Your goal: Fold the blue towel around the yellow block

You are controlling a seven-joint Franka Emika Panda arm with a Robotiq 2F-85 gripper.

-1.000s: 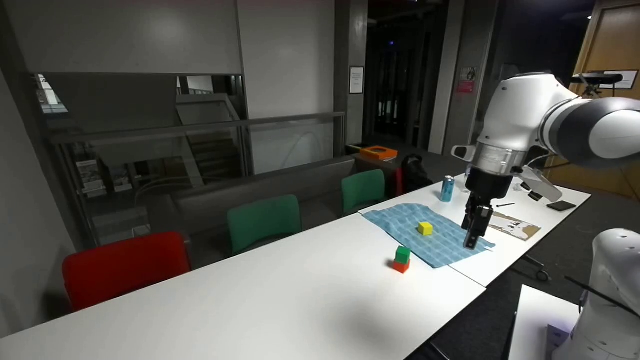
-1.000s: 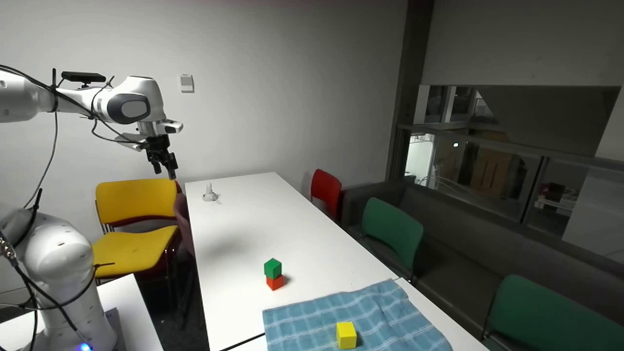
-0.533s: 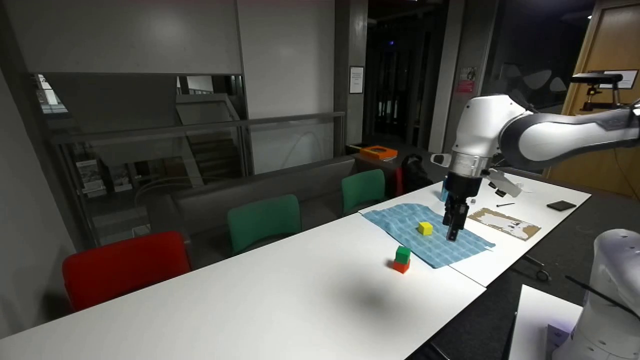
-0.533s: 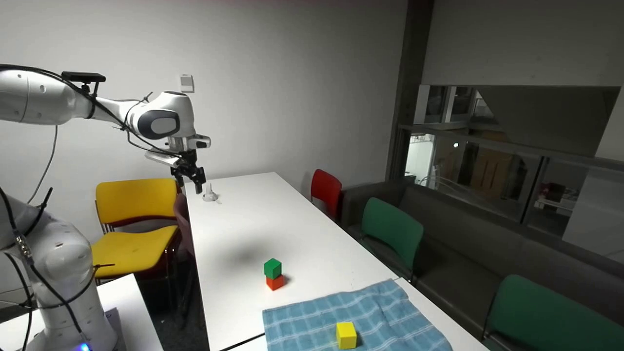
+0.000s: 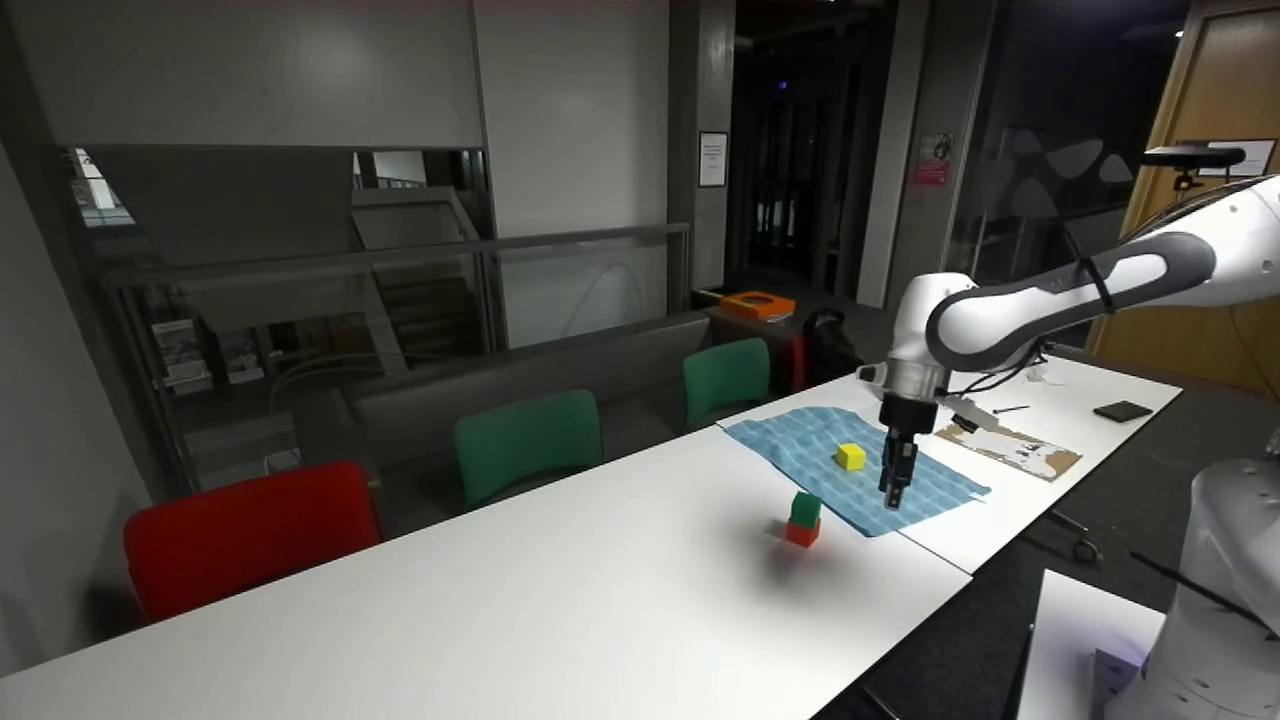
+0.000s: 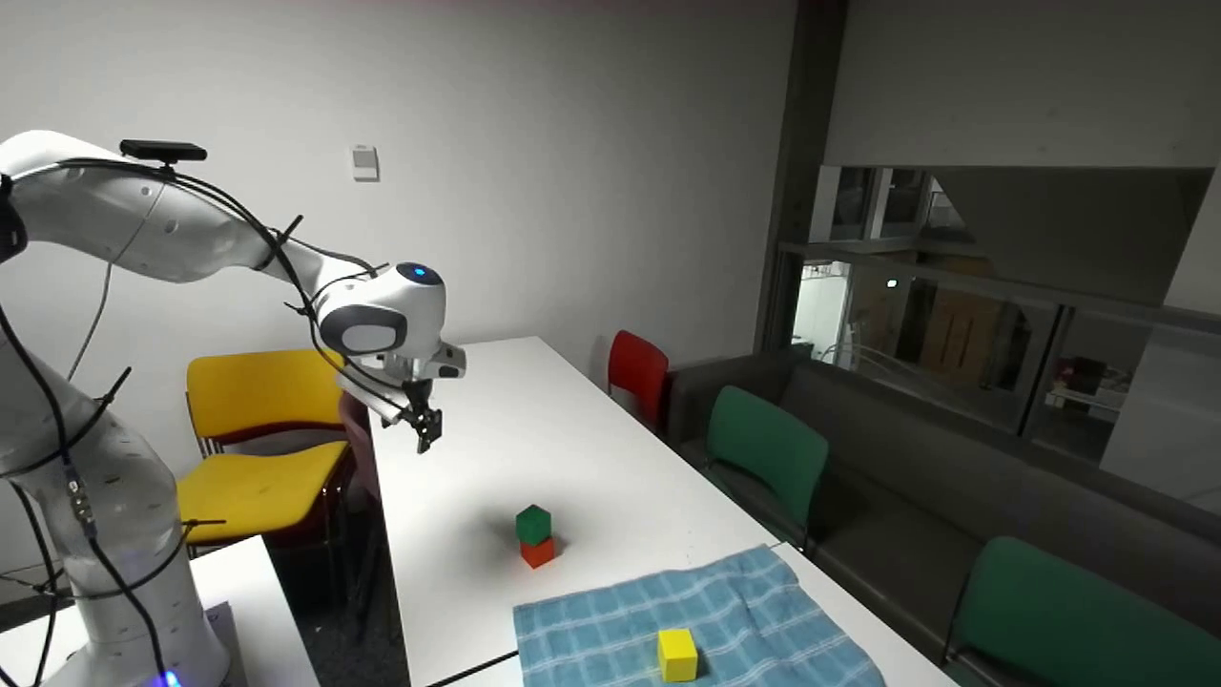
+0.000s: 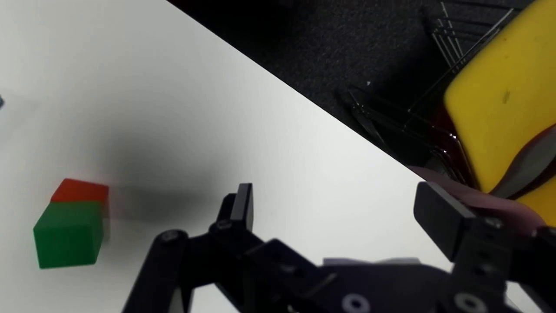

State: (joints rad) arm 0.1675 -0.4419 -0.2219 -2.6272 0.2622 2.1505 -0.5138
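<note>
Your black two-fingered gripper (image 7: pixel 339 208) hangs above the white tabletop (image 6: pixel 591 468), fingers spread wide apart! Over at the left of your wrist view, a small green cube (image 7: pixel 67 234) sits on a small red cube (image 7: pixel 81 190). Out past that pair, in both exterior views, you've got the light-blue checked cloth towel (image 6: pixel 591 630), lightly wrinkled, lying flat across the table seam (image 6: pixel 474 670), and there's the small plain yellow block (image 6: pixel 677 655), resting on it near the middle!

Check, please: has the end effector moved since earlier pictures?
Yes: in an exterior view, the end effector went lower, from left to right of the white wall box.
</note>
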